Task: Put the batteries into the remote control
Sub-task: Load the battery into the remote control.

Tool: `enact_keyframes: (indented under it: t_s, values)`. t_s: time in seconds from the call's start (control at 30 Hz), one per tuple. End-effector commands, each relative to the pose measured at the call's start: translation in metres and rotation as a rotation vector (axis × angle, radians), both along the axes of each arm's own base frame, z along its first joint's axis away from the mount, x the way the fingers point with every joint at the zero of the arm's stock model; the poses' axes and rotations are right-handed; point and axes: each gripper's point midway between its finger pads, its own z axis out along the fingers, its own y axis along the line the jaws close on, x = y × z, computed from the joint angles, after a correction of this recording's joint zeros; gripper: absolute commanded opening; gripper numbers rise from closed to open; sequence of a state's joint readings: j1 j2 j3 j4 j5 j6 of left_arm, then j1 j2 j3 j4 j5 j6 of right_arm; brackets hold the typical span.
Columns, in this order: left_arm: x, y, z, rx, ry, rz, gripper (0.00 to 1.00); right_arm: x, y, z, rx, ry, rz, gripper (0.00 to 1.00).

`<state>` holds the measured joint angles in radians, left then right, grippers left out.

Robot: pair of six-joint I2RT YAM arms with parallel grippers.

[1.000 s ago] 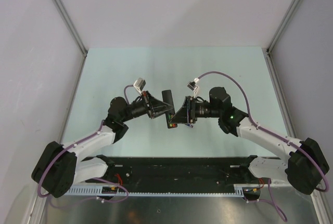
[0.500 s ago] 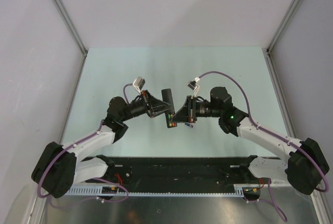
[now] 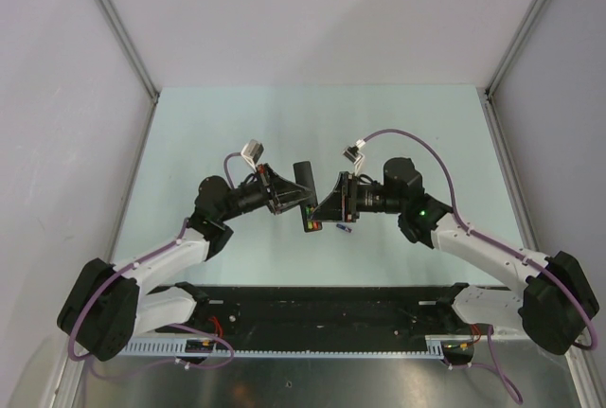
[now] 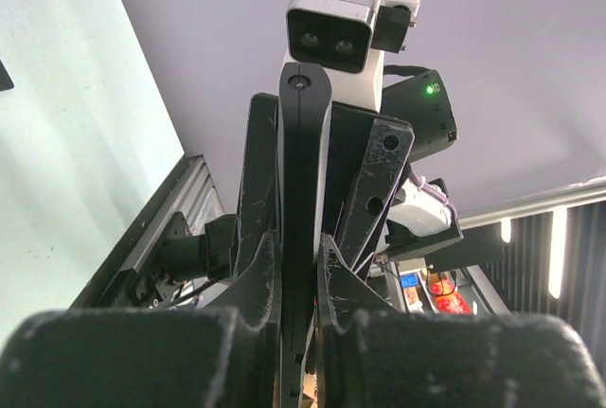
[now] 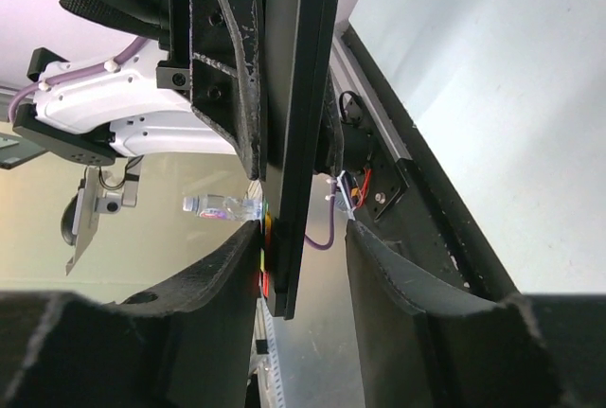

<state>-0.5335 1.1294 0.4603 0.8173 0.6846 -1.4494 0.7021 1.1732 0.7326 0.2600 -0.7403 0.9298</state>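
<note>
Nearest, in the view from above, the black base rail (image 3: 322, 299) is seen, and from it both arms are stretched to the middle of the table (image 3: 237, 124). There the remote control (image 3: 304, 190) is held up in the air by the left gripper (image 4: 298, 271), which is pinched tight on its flat faces. The lower end of the remote is placed between the fingers of the right gripper (image 5: 303, 233). These fingers are parted, with a gap seen on one side (so nothing is squeezed there). The batteries (image 5: 266, 255) are seen at that end as small red and green patches right by one finger. How deep they sit in the recess cannot be told. A small blue battery (image 3: 341, 228) is seen just beside, under the right gripper. The loading step is judged to be in hand. Next, a gentle push is called for, so that the batteries are seated flat while the remote is gripped firmly.
</note>
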Motion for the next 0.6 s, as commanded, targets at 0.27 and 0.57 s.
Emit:
enact_keyframes:
  t_s: [0.27, 0.57]
  values:
    - [-0.002, 0.002, 0.02, -0.041, -0.062, -0.001, 0.0, -0.002, 0.012, -0.001, -0.025, -0.038, 0.018, 0.42]
    - [-0.002, 0.002, 0.018, -0.034, -0.071, 0.0, 0.0, 0.002, 0.008, 0.001, -0.03, -0.036, -0.004, 0.52]
